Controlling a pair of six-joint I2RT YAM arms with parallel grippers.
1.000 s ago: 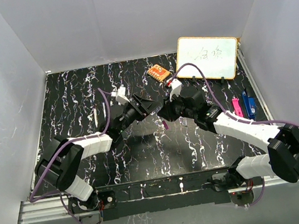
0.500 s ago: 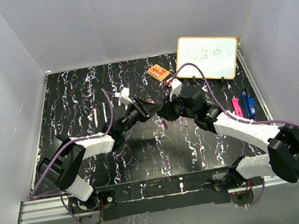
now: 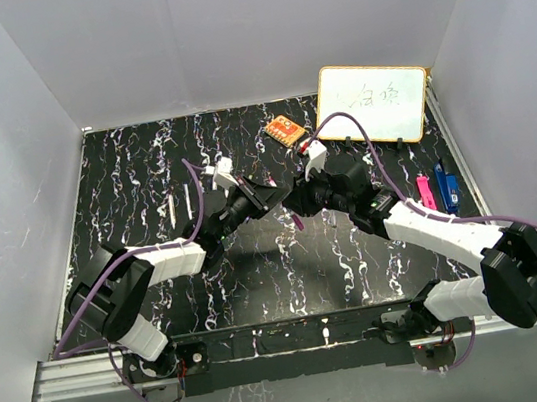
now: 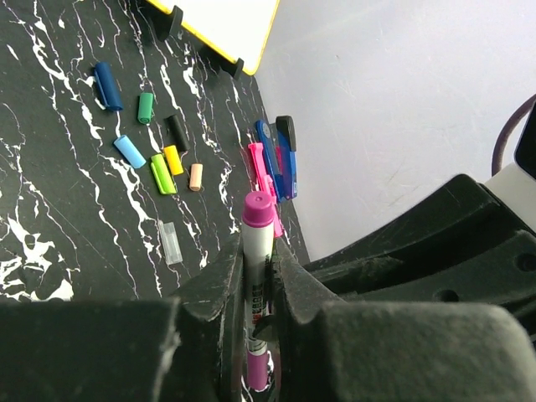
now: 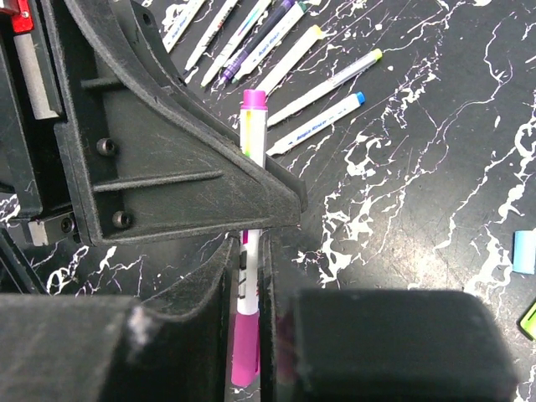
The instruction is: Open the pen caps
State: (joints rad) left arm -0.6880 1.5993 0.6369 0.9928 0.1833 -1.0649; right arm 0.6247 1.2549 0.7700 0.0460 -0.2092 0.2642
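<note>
A white pen with a pink cap (image 5: 245,352) is held in the air between both grippers. My right gripper (image 5: 247,260) is shut on the barrel just above the cap. My left gripper (image 4: 255,251) is shut on the same barrel (image 4: 256,251), and the pen's pink end (image 4: 258,209) sticks out past its fingers. In the top view the two grippers meet mid-table, left (image 3: 270,196) and right (image 3: 299,199), with the pen's pink end (image 3: 297,221) below them. Several loose caps lie on the table: blue (image 4: 108,85), green (image 4: 145,107), black (image 4: 177,132), light blue (image 4: 130,152), yellow (image 4: 172,159).
Several uncapped pens (image 5: 289,46) lie in a row on the table. A yellow-framed whiteboard (image 3: 375,102) stands at the back right, with an orange notebook (image 3: 285,131) to its left. Pink and blue clips (image 3: 438,188) lie near the right wall.
My left gripper moved in toward the right gripper and closed its jaws on the pen barrel. My right gripper stayed shut on the pen.
</note>
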